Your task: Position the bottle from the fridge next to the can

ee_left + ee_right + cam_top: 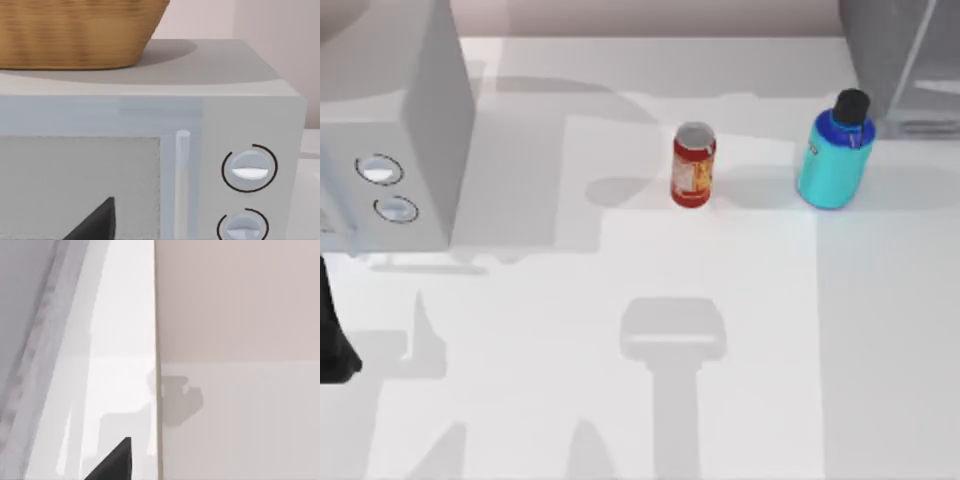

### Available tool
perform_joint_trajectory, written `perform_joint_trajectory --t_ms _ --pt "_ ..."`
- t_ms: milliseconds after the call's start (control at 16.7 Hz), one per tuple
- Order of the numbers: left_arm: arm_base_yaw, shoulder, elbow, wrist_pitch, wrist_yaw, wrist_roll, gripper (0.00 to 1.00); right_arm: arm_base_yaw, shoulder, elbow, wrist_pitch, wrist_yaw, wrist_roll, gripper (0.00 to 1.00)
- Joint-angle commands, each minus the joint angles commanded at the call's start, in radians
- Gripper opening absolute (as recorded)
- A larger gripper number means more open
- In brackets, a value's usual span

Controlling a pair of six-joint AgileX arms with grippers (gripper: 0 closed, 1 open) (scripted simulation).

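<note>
The bottle (834, 160) is standing outside the fridge (905, 60), near but not beside the can (694, 166); pincer states: cannot tell.

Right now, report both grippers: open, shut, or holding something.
Left gripper: cannot be told; one dark fingertip shows, facing the microwave.
Right gripper: cannot be told; one dark fingertip shows by the fridge. The bottle stands free on the table.

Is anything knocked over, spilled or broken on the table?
Nothing stands out. The can and the bottle both stand upright on the table, apart from each other, the bottle just in front of the fridge. No spill or damage shows.
</note>
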Motion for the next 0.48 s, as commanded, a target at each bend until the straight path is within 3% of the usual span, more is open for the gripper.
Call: perform_joint_trajectory --t_ms 240,480 --pt "0.000 0.000 0.000 0.000 0.000 0.000 1.00 0.142 -0.003 -0.007 0.188 0.032 0.197 1.00" --pt "0.000 0.000 0.000 0.000 0.000 0.000 1.00 0.173 -0.005 -0.008 0.223 0.039 0.234 1.00"
